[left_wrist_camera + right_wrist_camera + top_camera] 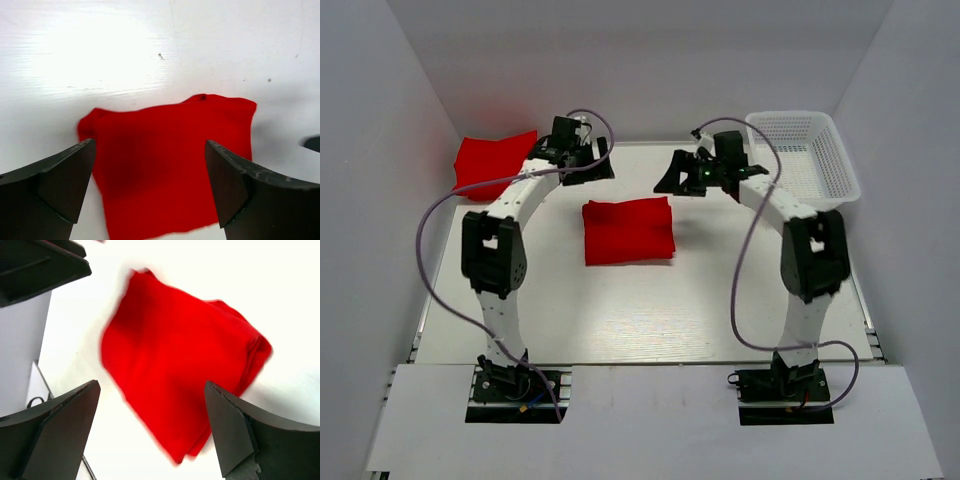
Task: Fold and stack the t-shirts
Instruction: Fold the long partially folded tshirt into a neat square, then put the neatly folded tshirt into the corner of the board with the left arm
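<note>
A folded t-shirt (628, 230) lies mid-table, and a second t-shirt (495, 160) sits at the 10 o'clock corner. The left gripper (150, 145) and right gripper (151, 384) hover over the table's 12 o'clock side, jaws spread and empty. A white mesh basket (830, 160) stands at 2 o'clock.

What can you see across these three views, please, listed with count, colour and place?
Folded t-shirt: one, bright red, middle of the table, touching neither arm.
T-shirt pile: red, far left corner, partly hidden by the left arm; the count cannot be told.
Basket: one, white mesh, far right corner.
Table: one, white.
Cables: two, lilac, one looping beside each arm.
Left arm: one, black and white, reaching to the far edge; its jaws are open.
Right arm: one, black and white, reaching towards the far middle; its jaws are open.
</note>
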Robot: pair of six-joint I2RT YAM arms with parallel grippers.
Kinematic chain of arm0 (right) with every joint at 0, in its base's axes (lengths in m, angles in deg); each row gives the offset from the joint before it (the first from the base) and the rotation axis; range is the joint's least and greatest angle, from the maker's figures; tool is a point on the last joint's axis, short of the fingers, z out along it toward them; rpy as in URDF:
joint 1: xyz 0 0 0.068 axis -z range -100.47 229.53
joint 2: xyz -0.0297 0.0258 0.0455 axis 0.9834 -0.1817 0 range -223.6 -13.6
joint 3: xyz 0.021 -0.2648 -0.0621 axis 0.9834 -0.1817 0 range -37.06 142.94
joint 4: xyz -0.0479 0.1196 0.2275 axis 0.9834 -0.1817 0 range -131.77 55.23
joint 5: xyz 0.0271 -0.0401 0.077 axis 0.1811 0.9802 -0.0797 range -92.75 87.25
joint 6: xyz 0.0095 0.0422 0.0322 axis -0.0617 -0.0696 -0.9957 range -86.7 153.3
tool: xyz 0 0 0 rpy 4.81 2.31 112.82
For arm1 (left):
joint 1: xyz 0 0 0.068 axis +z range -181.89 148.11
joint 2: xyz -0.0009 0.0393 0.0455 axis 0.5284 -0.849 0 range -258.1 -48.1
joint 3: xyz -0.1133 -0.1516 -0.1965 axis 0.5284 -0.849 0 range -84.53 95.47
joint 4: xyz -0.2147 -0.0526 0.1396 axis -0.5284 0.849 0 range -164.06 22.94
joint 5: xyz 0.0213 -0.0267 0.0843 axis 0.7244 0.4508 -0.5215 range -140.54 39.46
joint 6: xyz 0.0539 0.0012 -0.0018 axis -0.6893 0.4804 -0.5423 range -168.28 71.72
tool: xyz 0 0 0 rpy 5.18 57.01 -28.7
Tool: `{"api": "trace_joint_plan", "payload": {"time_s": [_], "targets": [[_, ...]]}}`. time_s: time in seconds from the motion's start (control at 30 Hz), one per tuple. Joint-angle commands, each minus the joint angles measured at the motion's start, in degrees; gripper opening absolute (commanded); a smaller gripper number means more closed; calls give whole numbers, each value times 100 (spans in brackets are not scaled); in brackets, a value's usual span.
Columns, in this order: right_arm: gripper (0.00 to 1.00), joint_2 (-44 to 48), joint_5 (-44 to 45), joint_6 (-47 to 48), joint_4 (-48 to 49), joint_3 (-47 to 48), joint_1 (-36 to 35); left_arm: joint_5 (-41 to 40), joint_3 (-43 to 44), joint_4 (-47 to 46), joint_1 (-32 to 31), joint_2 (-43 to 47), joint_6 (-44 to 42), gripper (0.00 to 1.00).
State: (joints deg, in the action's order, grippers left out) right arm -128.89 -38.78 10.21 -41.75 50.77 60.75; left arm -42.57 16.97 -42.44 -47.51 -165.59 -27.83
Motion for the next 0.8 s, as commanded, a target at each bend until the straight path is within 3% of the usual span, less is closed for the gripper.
{"api": "trace_joint_plan", "payload": {"time_s": [0.0,0.1,0.37,0.6,0.77], "targets": [[90,1454,648,331,-190,-353,-20,-786,-102,741,-29,1060,-121,100],[90,2325,1290,436,-224,-1616,-72,-849,-1127,601,-29,1553,11,100],[90,3258,2170,631,-875,-2330,-125,-779,-2650,-154,-29,1896,328,100],[90,3565,2443,771,-1068,-2823,-117,-866,-3433,-787,-134,1844,434,100],[90,4110,2285,692,-884,-3280,-134,-797,-3487,-1157,-187,1379,434,96]]}}
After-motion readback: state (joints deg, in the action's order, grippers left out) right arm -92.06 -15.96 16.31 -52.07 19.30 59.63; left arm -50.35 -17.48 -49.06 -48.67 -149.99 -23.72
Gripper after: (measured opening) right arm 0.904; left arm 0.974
